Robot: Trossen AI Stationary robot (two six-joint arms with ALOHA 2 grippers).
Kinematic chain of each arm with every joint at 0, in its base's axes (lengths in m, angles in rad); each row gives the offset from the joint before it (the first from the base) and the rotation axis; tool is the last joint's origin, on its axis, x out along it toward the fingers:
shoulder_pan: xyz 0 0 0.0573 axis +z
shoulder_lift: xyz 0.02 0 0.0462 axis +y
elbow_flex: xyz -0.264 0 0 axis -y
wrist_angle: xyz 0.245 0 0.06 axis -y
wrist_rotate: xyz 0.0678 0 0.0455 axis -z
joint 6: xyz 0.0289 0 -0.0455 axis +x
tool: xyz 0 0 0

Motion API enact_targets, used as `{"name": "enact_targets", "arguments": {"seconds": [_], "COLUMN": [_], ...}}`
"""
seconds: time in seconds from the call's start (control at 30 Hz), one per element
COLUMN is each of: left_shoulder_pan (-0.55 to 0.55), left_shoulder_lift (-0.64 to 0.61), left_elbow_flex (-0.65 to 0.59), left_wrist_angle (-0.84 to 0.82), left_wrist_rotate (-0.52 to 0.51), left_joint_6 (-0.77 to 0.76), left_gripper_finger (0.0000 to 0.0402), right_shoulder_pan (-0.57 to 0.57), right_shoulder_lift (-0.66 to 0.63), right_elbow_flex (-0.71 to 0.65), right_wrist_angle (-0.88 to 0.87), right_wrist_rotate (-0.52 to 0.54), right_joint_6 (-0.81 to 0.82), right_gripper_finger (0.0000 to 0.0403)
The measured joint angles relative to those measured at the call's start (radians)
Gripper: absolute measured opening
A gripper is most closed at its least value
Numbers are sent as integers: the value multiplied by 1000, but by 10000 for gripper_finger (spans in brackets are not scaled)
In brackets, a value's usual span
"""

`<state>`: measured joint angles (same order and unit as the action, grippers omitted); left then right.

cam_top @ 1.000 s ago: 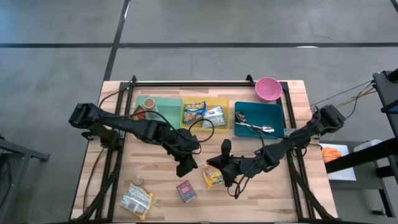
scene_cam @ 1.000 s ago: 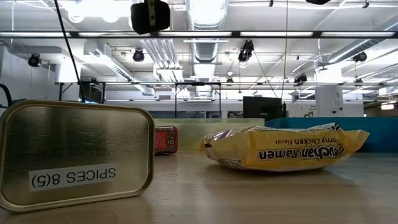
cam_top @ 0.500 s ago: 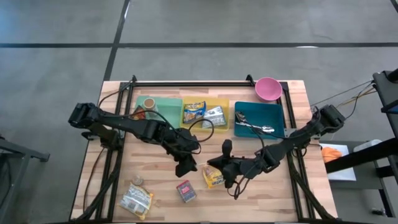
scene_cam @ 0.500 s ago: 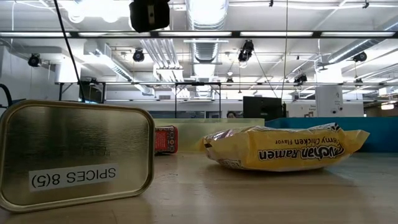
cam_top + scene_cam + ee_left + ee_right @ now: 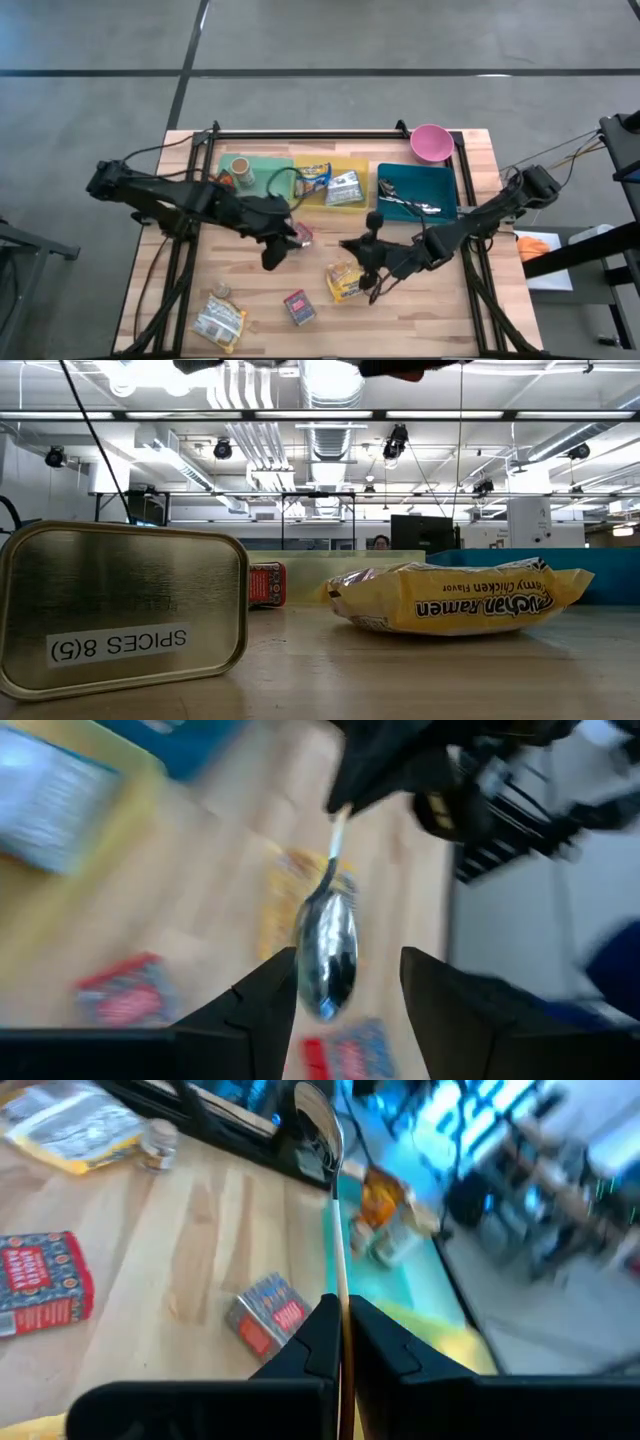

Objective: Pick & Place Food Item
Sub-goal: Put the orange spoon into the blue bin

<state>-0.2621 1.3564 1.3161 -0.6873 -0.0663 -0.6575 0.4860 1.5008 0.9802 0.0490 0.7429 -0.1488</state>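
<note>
My right gripper [image 5: 352, 247] hovers over the table's middle, shut on a metal spoon [image 5: 328, 952]; the spoon's bowl [image 5: 316, 1112] points away toward the left arm. My left gripper [image 5: 272, 255] stands open to the spoon's left, apart from it, and its fingers [image 5: 268, 992] frame the bowl only in the wrist picture. A yellow ramen packet [image 5: 345, 282] lies flat on the wood below my right gripper. One red packet [image 5: 300, 232] lies beside the left arm, and another red packet [image 5: 298, 307] lies nearer the front edge. My right gripper pinches the spoon's thin handle [image 5: 342, 1292] between its two shut fingers. The spoon runs on straight ahead of the fingertips, along the fingers, with the bowl at the free end. The fingers come from the table's right, slanting slightly down. The spoon is lifted clear of the table.
At the back stand a green tray [image 5: 268, 168] with a small jar, a yellow tray [image 5: 352, 165] with packets, a teal tray [image 5: 440, 180] with cutlery and a pink bowl [image 5: 431, 142]. A silvery packet [image 5: 218, 320] lies front left. A brass spice tin [image 5: 120, 610] stands close in the low view.
My left gripper has drawn back from my right gripper toward the table's left and risen, uncovering the red packet beside it. My right gripper has rolled about its own line and kept nearly in place, with the spoon still in it. The ramen packet has stayed put.
</note>
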Motion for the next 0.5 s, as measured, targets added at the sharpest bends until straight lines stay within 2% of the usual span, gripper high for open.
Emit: {"name": "enact_targets", "arguments": {"seconds": [0.1,0.3,0.4,0.5], "left_shoulder_pan": [-25,-69,-84,-88], "left_shoulder_lift": [-56,-167,-215,-257], "left_elbow_flex": [-22,-155,-256,-379], "left_wrist_angle": [-37,-37,-3,115], "left_wrist_rotate": [-135,-300,-346,-367], "left_joint_6": [0,-18,-19,-3], "left_gripper_finger": [185,185,185,185], "right_shoulder_pan": [-21,-59,-69,-77], "right_shoulder_lift": [-32,-94,-123,-159], "right_elbow_flex": [21,41,45,43], "right_wrist_angle": [-132,-367,-483,-644], "right_wrist_rotate": [1,52,99,150], "right_joint_6": [152,486,636,798], "right_gripper_finger": [8,8,8,8]}}
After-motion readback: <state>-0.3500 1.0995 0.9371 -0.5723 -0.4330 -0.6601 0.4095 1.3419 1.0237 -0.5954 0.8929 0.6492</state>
